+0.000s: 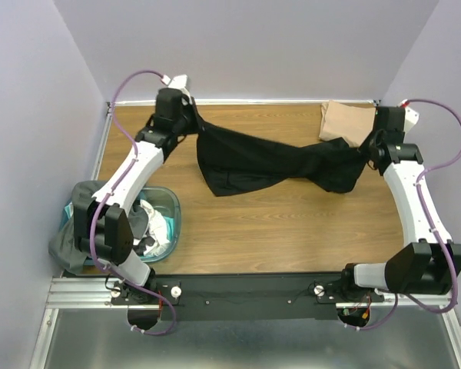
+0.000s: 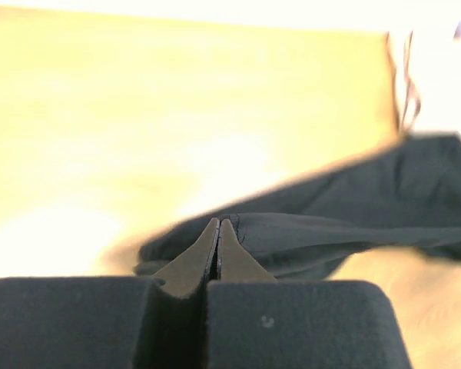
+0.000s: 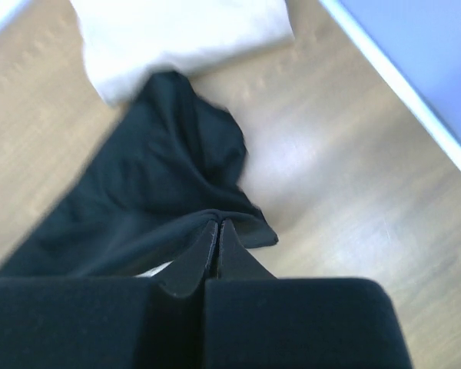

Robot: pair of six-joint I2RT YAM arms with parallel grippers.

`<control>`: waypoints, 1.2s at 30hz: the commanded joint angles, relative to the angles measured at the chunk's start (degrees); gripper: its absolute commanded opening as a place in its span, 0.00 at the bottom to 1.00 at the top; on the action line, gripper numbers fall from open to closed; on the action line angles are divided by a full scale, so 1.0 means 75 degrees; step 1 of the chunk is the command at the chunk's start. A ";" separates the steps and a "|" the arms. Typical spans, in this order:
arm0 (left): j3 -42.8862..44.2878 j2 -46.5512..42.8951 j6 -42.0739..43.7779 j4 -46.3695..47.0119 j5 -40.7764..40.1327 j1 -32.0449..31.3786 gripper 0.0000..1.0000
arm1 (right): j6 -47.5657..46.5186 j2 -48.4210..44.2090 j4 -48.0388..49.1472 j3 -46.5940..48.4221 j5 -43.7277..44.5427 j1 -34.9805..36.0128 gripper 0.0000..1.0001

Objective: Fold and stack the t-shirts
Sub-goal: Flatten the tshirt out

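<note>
- The black shirt (image 1: 269,161) sags, stretched between both arms over the far tabletop (image 1: 276,238).
- Each end is pinched, one by the left pincer (image 2: 218,231), one by the right pincer (image 3: 218,231).
- Soft, light and droopy, so it is probably best held at the corners.

Readable text: none in any view
black t-shirt (image 1: 261,163): no print or label legible
tan t-shirt (image 1: 344,123): no print legible

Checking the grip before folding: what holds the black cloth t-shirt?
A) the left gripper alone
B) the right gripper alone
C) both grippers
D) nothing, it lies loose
C: the left gripper and right gripper each pinch an edge of the black cloth t-shirt spanning between them.
</note>
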 commanded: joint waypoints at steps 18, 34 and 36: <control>0.4534 0.0191 0.0807 0.0577 0.0775 0.0870 0.00 | -0.1663 0.2138 0.0947 0.6218 0.0649 -0.0039 0.00; 0.1184 -0.3899 0.0738 0.2708 -0.0139 0.0894 0.00 | -0.3117 -0.0440 0.3220 0.5586 0.0028 -0.0039 0.00; 0.0717 -0.4262 0.0679 0.3072 -0.0151 0.0893 0.00 | -0.2918 -0.0605 0.3454 0.5504 -0.0030 -0.0039 0.00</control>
